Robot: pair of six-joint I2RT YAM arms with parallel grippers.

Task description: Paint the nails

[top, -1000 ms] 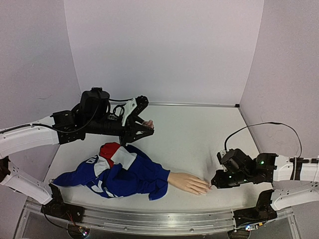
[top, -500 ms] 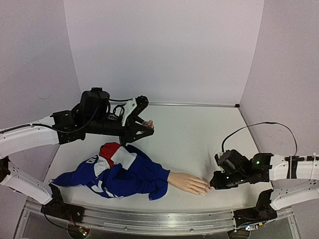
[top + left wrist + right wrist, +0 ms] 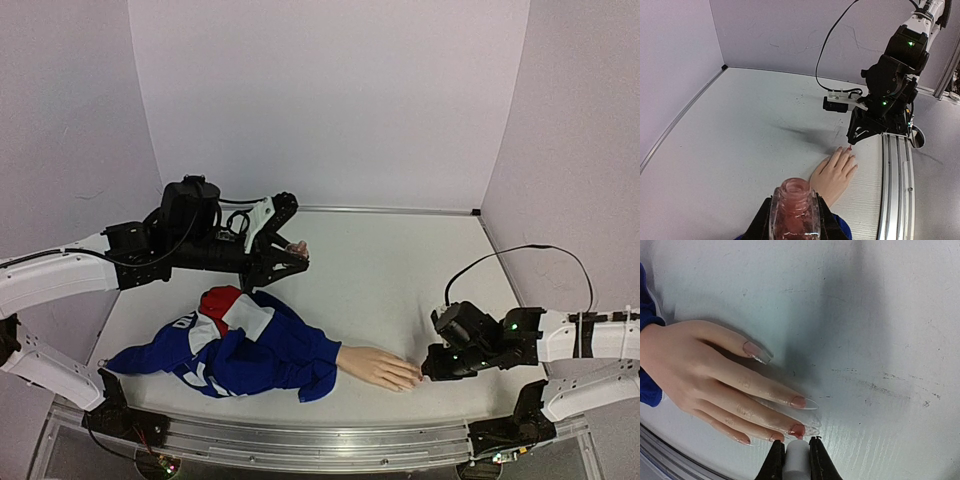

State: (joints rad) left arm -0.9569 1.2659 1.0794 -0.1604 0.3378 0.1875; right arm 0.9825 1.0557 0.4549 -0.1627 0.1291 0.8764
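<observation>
Step in hand: polish is being laid on one nail; the brush tip is set against the middle-finger nail of the mannequin hand (image 3: 700, 375).
Right gripper (image 3: 796, 460): clamped together on the white brush handle (image 3: 797, 452), low over the table (image 3: 400, 270) at the fingertips.
The nails (image 3: 799, 402): long and pale, several carrying a reddish patch; the hand lies flat at the near edge, its blue sleeve (image 3: 270, 355) to the left.
Next move: a short, light stroke along the nail is judged to be called for, with skin avoided.
Left gripper (image 3: 795, 222): closed on the polish bottle (image 3: 795, 200).
Bottle: held upright and raised at the back left, well apart from the hand; its neck is uncapped and pinkish polish is seen inside.
</observation>
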